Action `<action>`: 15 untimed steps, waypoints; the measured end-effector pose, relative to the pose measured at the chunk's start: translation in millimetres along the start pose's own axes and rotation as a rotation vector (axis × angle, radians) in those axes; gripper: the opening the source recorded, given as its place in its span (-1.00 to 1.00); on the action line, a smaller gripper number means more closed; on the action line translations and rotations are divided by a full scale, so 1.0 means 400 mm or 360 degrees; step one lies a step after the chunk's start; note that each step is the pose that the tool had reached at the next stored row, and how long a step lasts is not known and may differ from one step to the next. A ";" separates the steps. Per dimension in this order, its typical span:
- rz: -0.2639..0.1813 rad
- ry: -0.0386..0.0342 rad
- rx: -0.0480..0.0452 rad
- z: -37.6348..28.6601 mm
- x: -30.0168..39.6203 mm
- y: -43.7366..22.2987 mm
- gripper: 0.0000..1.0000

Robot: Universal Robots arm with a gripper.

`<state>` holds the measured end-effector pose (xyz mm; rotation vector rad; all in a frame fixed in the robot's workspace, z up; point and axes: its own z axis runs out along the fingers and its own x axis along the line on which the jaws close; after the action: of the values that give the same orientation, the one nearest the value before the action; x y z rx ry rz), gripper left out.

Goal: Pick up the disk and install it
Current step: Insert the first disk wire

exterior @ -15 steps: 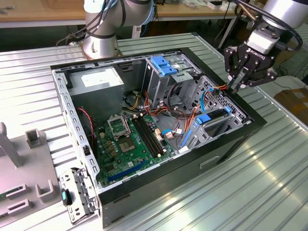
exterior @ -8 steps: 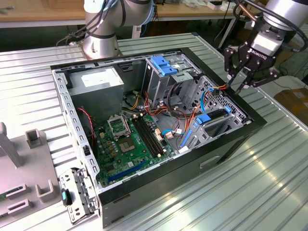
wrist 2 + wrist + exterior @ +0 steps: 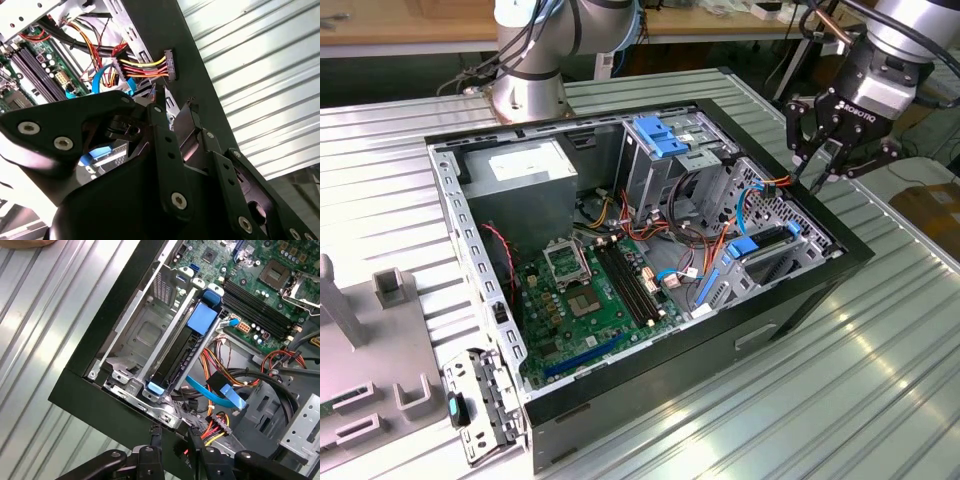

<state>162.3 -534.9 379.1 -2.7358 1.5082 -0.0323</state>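
First wrist view: disk (image 3: 172,360) sits on edge in the drive cage (image 3: 135,335), on the exterior view's right of the case. Gripper (image 3: 174,436) hangs near, narrowly parted, empty. Risk: fingers snag the loose power cable (image 3: 219,424) and tug it.

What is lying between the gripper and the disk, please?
In the first wrist view, the silver metal edge of the drive cage lies between the gripper and the disk, which stands on edge in its bay.
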 end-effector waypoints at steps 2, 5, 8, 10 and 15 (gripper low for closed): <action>-0.0032 -0.0001 0.0001 0.000 0.000 -0.002 -0.32; -0.0067 0.0001 0.0003 0.002 -0.004 -0.008 -0.32; -0.0119 0.0003 0.0009 0.005 -0.007 -0.015 -0.32; -0.0166 0.0005 0.0015 0.009 -0.013 -0.019 -0.32; -0.0240 0.0013 0.0029 0.014 -0.020 -0.025 -0.32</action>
<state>166.7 -522.9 373.6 -2.8314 1.2934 -0.0589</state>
